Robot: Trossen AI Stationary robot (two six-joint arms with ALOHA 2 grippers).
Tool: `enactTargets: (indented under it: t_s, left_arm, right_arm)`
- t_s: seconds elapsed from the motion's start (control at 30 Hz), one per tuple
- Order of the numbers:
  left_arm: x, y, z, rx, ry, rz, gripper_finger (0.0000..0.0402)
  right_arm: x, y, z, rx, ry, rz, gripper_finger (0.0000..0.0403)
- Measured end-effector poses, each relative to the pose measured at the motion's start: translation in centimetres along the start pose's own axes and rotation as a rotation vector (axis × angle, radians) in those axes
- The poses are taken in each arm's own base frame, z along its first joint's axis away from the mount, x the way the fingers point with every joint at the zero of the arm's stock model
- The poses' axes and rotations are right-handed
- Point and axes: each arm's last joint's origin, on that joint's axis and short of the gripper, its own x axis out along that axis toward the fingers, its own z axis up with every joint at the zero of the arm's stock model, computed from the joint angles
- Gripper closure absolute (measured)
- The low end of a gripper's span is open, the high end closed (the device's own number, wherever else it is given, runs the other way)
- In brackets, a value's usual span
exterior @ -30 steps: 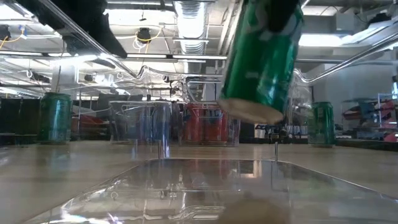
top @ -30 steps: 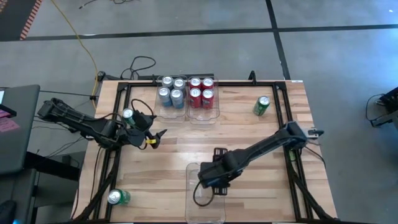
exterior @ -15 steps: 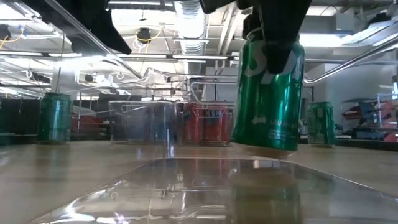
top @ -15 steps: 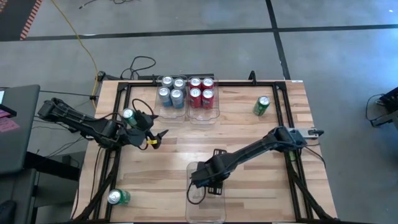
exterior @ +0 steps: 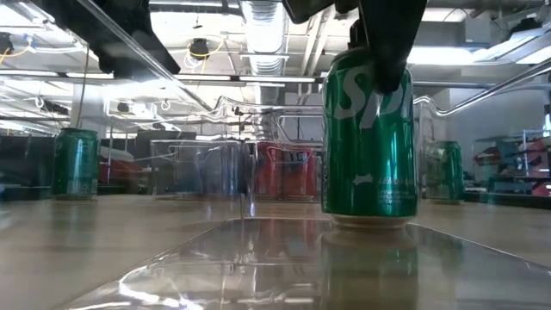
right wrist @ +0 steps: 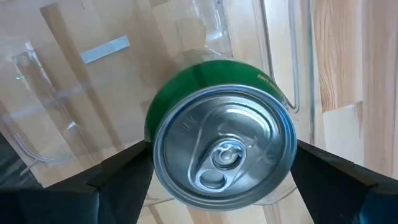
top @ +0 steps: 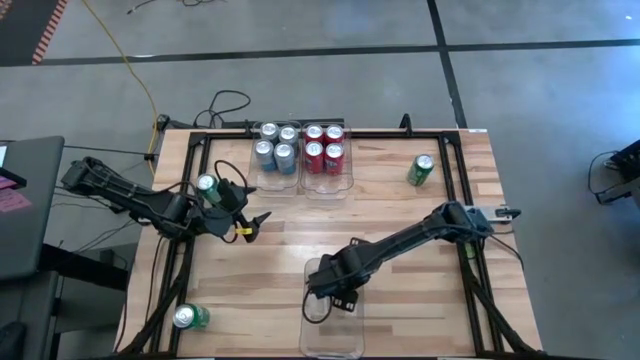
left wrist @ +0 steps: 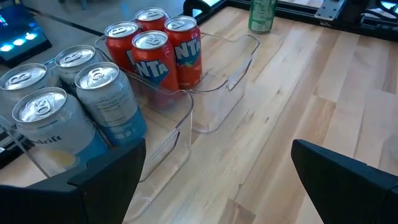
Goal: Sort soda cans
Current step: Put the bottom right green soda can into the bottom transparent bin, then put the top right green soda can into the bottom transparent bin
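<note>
A green soda can (exterior: 368, 138) stands upright on the floor of a clear bin (top: 332, 338) near the table's front edge. My right gripper (right wrist: 222, 149) points straight down over it, open, one finger on each side of the can's top (right wrist: 224, 152). In the high view the gripper (top: 330, 288) hides the can. My left gripper (top: 255, 218) waits open at the table's left, clear of everything. Several silver-blue cans (top: 275, 147) and several red cans (top: 324, 147) stand in two clear bins at the far edge. My right gripper comes from above with its fingers (right wrist: 124, 168) beside the green can's upper wall (right wrist: 152, 124). Whether they touch it, I cannot tell. The can stands upright on the bin's floor.
Three more green cans stand on the bare table: one at the far right (top: 421, 169), one at the near left corner (top: 189, 318), one beside the left arm (top: 207, 185). A black frame rail runs round the table's edge.
My right gripper has gone down and a little toward the table's near left, rolling as it went. The green can hung tilted and clear of the bin; now it stands upright on the bin's floor.
</note>
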Motion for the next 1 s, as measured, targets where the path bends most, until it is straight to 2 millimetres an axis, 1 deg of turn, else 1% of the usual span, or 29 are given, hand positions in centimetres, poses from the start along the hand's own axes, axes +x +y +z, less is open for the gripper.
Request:
enactTargets:
  t_s: [0.13, 0.23, 0.3, 0.5, 0.6, 0.7, 0.8, 0.93, 1.0]
  left_arm:
    - [0.0, 0.0, 0.0, 0.004, 0.000, 0.002, 0.0003]
    - [0.0, 0.0, 0.0, 0.003, 0.000, 0.002, 0.0003]
    - [0.0, 0.0, 0.0, 0.004, 0.000, 0.002, 0.0003]
    - [0.0, 0.0, 0.0, -0.001, 0.000, 0.002, 0.0003]
    - [0.0, 0.0, 0.0, -0.001, 0.000, 0.002, 0.0003]
    - [0.0, 0.0, 0.0, 0.001, 0.000, -0.002, 0.0003]
    - [-0.1, 0.0, 0.0, 0.000, 0.000, -0.003, 0.0003]
    - [-0.2, -0.2, 0.0, 0.001, -0.001, -0.013, 0.0003]
    - [-0.2, -0.2, -0.1, 0.002, -0.002, -0.018, 0.0003]
  right_arm:
    - [0.0, -0.2, 0.0, 0.004, 0.012, -0.010, 0.0027]
    - [-0.9, -0.5, -0.4, 0.013, 0.009, -0.009, 0.0027]
    - [-2.1, -0.7, -1.0, 0.019, -0.016, 0.001, 0.0027]
    - [-7.1, -1.8, -3.7, 0.053, -0.149, 0.035, 0.0026]
    - [-9.3, -2.9, -5.6, 0.080, -0.194, -0.020, 0.0026]
    - [-11.1, -4.1, -6.9, 0.116, -0.300, -0.047, 0.0026]
    - [-12.5, -5.6, -7.7, 0.180, -0.402, -0.085, 0.0030]
    - [-13.4, -8.4, -8.6, 0.287, -0.491, -0.139, 0.0037]
    - [-13.4, -10.0, -8.9, 0.339, -0.513, -0.173, 0.0039]
